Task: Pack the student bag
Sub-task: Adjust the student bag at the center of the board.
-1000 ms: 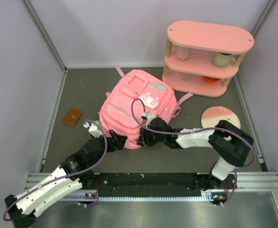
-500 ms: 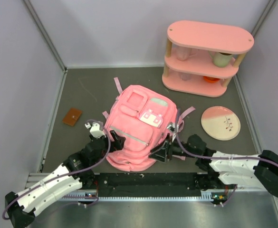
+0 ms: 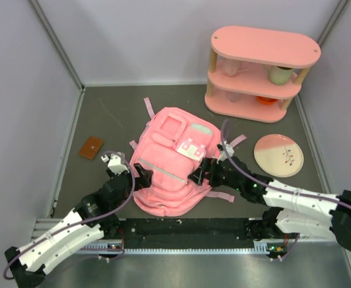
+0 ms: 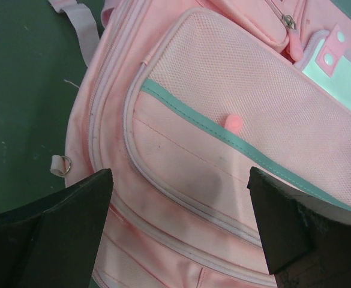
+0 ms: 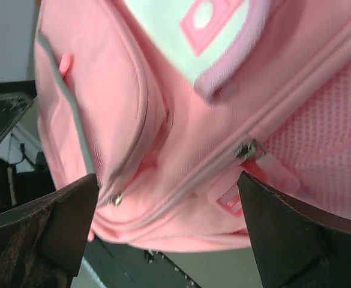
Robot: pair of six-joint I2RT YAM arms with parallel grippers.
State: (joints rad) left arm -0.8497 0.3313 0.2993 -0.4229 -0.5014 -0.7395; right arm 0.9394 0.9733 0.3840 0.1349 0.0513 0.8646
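Note:
The student bag [image 3: 170, 162] lies flat on the dark table, front pockets up, its bottom toward the near edge. My left gripper [image 3: 140, 177] is at the bag's near left corner, open, its jaws spread over the lower front pocket [image 4: 223, 150] with nothing held. My right gripper [image 3: 202, 174] is at the bag's right side, open, and in the right wrist view the pink fabric [image 5: 181, 120] with its zip pulls fills the space between the wide-apart fingers [image 5: 37, 228]. Neither gripper holds anything.
A pink oval shelf unit [image 3: 262, 72] with cups and a bowl stands at the back right. A pink and white plate [image 3: 278, 155] lies right of the bag. A small brown flat thing [image 3: 91, 147] lies at the left. Loose pink straps [image 3: 148, 108] trail from the bag.
The bag slid toward the near edge and now lies flatter. My right gripper opened, let go of the bag and moved up along its right side. The left gripper stayed open.

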